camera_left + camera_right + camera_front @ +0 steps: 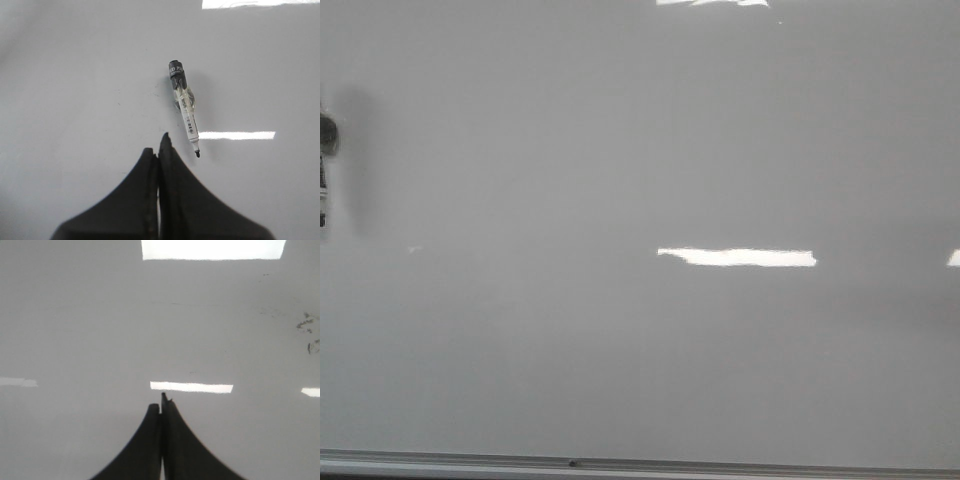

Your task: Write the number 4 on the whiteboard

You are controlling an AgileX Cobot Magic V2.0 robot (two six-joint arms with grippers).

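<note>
Marker [185, 107]: light, stiff, slick; lies on whiteboard [75, 75] just beyond left gripper [159, 145]; grasp mid-barrel; both grippers' jaws clenched, empty.

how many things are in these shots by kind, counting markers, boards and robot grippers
markers: 1, a marker lying on the board, uncapped, tip bare
whiteboards: 1, the whiteboard, no number drawn on it in any view
grippers: 2, the left gripper and the right gripper, both with fingers shut and holding nothing
total: 4
</note>
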